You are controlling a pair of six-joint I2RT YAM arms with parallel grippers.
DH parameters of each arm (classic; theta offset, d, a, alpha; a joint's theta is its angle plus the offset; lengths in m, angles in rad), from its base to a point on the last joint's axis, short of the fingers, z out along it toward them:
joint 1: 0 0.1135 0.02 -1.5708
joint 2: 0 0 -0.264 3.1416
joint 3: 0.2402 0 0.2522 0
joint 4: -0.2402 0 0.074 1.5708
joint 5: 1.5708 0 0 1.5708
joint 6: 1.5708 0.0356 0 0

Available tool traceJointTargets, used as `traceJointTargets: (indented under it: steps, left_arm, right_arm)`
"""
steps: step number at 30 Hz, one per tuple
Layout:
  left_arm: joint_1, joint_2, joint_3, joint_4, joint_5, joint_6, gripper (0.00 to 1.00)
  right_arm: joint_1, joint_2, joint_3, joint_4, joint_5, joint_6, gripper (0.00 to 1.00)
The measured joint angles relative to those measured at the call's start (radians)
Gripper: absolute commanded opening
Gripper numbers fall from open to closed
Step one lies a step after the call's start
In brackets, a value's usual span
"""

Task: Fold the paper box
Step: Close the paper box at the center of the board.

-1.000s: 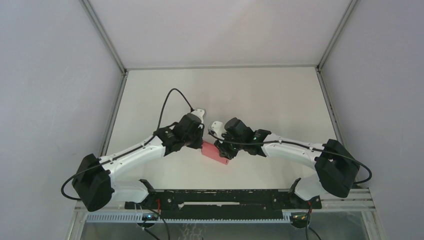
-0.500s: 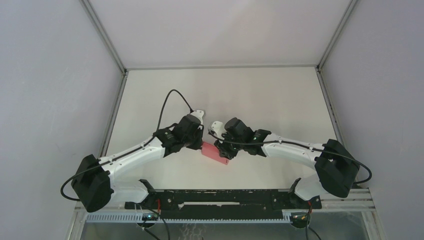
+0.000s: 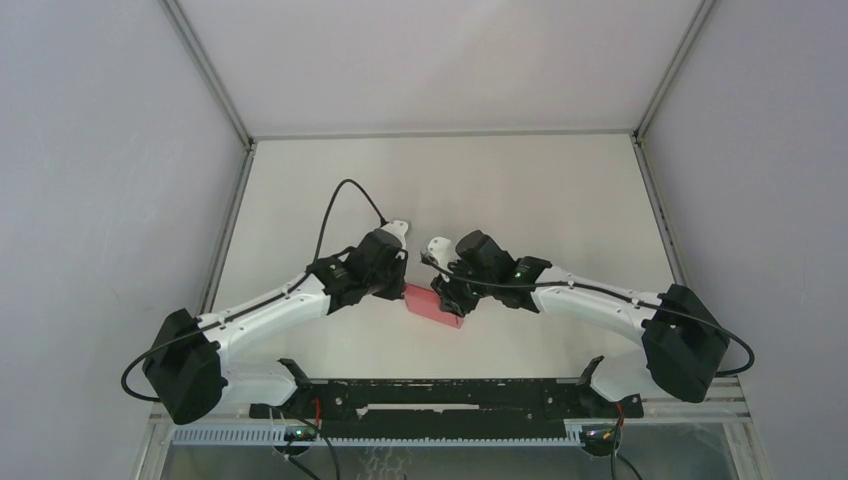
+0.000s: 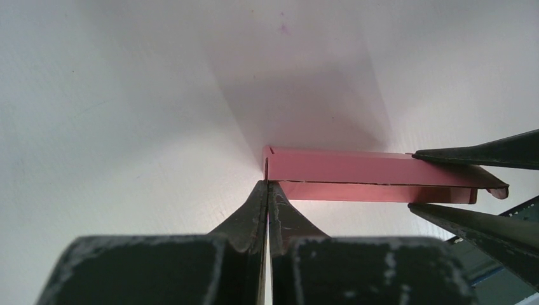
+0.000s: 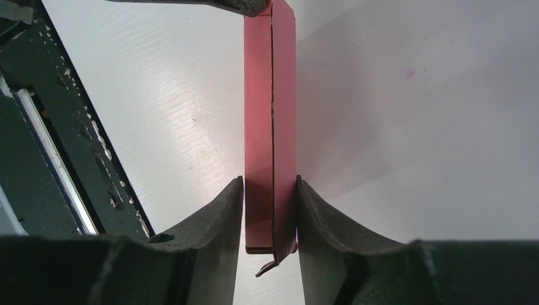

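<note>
the paper box (image 3: pixel 432 306), a slim pink slab, sits at lower centre of the overhead frame. the right gripper (image 5: pixel 269 184) clasps one end, its arm having risen slightly; the left gripper (image 4: pixel 267 190), pinched closed, touches the opposite corner. the fold seems under way. white tabletop (image 3: pixel 520 190) beyond.

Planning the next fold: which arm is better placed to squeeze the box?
Likely right: the right pincer straddles the paper box, a finger against each side; the left pincer is shut, tips only at its end.
</note>
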Motion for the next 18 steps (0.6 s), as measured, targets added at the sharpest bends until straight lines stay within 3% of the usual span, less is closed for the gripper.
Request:
traceJointTargets:
  steps: [8, 18]
  left_arm:
    - [0.000, 0.000, 0.000, -0.001, 0.000, -0.007, 0.03]
    - [-0.004, 0.000, 0.000, -0.001, 0.000, -0.009, 0.03]
  right_arm:
    - [-0.006, -0.008, 0.000, 0.000, -0.010, 0.017, 0.53]
    - [-0.023, -0.019, -0.023, 0.024, -0.026, 0.046, 0.72]
